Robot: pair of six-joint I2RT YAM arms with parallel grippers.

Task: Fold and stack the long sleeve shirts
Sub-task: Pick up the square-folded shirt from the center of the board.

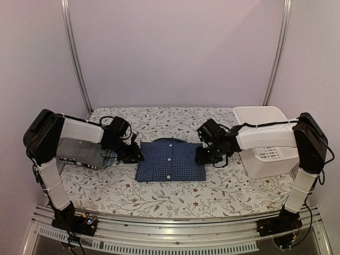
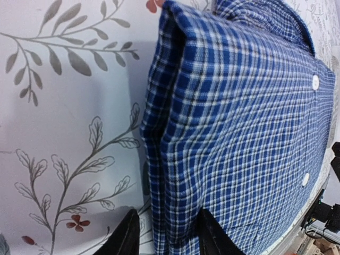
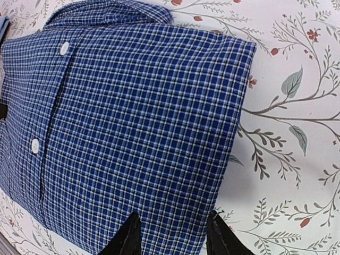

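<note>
A dark blue fine-check shirt [image 1: 171,162] lies folded on the flowered table cover, collar at the far side and white buttons down its front. My left gripper [image 1: 137,155] sits low at its left edge. In the left wrist view that gripper [image 2: 167,234] is open and straddles the folded edge of the shirt [image 2: 249,133], one finger over bare cover and clear of the cloth. My right gripper [image 1: 199,158] is at the right edge. There it [image 3: 172,234] is open over the flat shirt [image 3: 133,122], one tip above cloth, the other at its border.
A stack of folded grey and dark-striped shirts [image 1: 79,151] lies at the left, partly under my left arm. A white plastic basket [image 1: 263,141] stands at the right behind my right arm. The flowered cover [image 1: 175,194] reaches the near rail.
</note>
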